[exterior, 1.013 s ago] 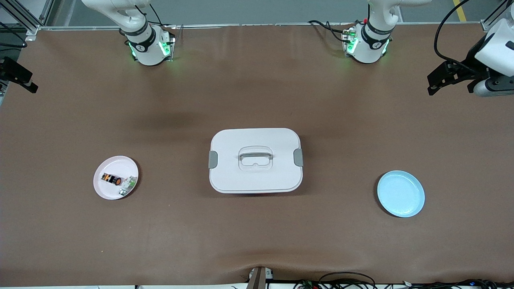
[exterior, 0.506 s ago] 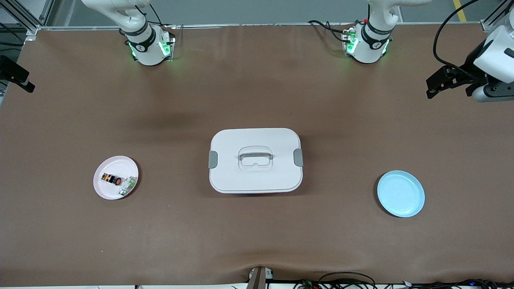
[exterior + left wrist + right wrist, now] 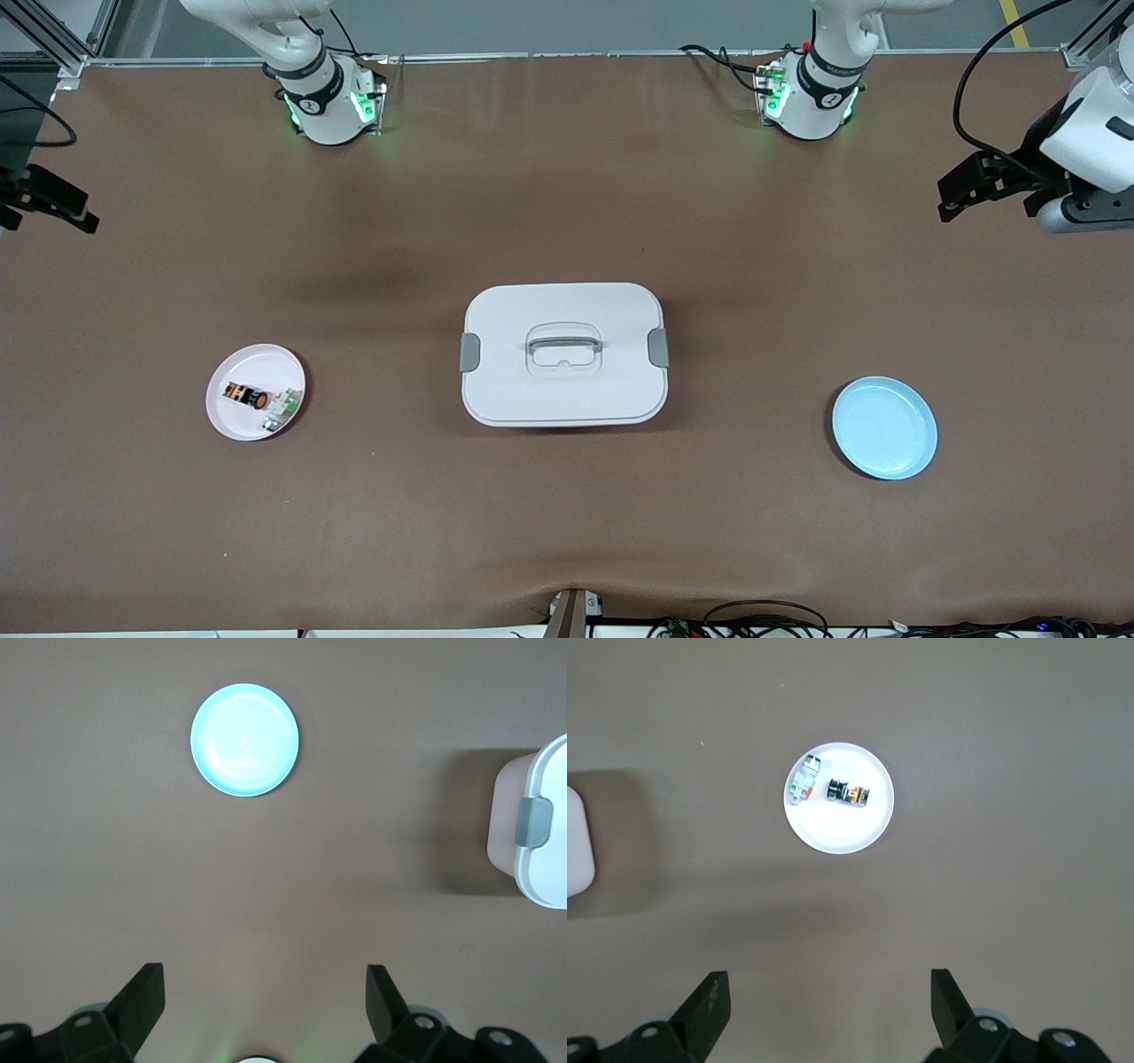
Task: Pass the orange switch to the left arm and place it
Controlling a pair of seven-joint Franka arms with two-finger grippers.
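The orange switch [image 3: 245, 395] lies on a pink plate [image 3: 232, 424] toward the right arm's end of the table, beside a small white-and-green component [image 3: 282, 409]. It also shows in the right wrist view [image 3: 850, 793], on the plate [image 3: 833, 831]. The white box [image 3: 563, 390] stands at the table's middle, lid on. My right gripper [image 3: 62, 206] hangs open and empty high over the table's edge at its own end, its fingertips [image 3: 713, 997] wide apart. My left gripper [image 3: 957, 190] hangs open and empty high over the left arm's end, fingertips [image 3: 146, 992] wide apart.
An empty blue plate [image 3: 884, 428] sits toward the left arm's end and shows in the left wrist view [image 3: 244, 740]. The box's end with a grey latch [image 3: 534, 821] shows there too, and a corner of the box [image 3: 576, 842] in the right wrist view. Both arm bases stand along the table's back edge.
My right gripper has moved lower in the front view along the table's end. My left gripper has shifted slightly the same way. Nothing on the table has moved.
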